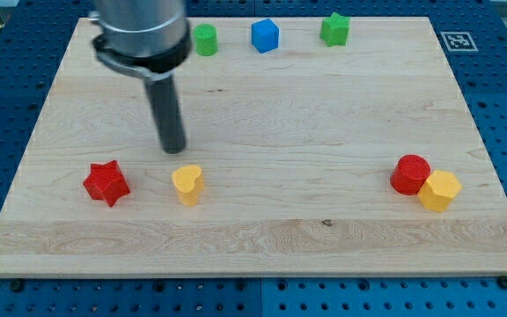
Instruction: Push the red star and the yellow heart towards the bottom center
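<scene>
The red star (106,182) lies at the lower left of the wooden board (262,229). The yellow heart (187,184) lies to its right, a short gap between them. My tip (174,148) is just above the yellow heart, slightly to its left, and does not touch it. It is up and to the right of the red star.
A green cylinder (205,40), a blue cube (265,35) and a green star (334,29) stand along the top edge. A red cylinder (410,174) touches a yellow hexagon block (438,190) at the lower right.
</scene>
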You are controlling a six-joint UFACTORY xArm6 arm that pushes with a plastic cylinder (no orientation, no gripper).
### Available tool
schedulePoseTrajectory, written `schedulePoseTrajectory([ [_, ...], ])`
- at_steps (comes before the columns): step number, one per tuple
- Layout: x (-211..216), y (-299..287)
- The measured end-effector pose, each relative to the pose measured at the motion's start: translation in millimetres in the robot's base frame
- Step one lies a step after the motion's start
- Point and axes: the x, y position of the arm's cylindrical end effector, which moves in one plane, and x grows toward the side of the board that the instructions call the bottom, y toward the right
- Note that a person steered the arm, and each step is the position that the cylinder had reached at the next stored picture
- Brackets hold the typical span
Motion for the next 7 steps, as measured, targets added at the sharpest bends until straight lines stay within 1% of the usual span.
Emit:
schedulePoseTrajectory([
  [2, 8.2, -86.2],
  [3, 27.7, -116.7],
  [4, 43.9, -117.3],
  [6, 49.1, -73.1],
  [7, 56.6, -68.4],
])
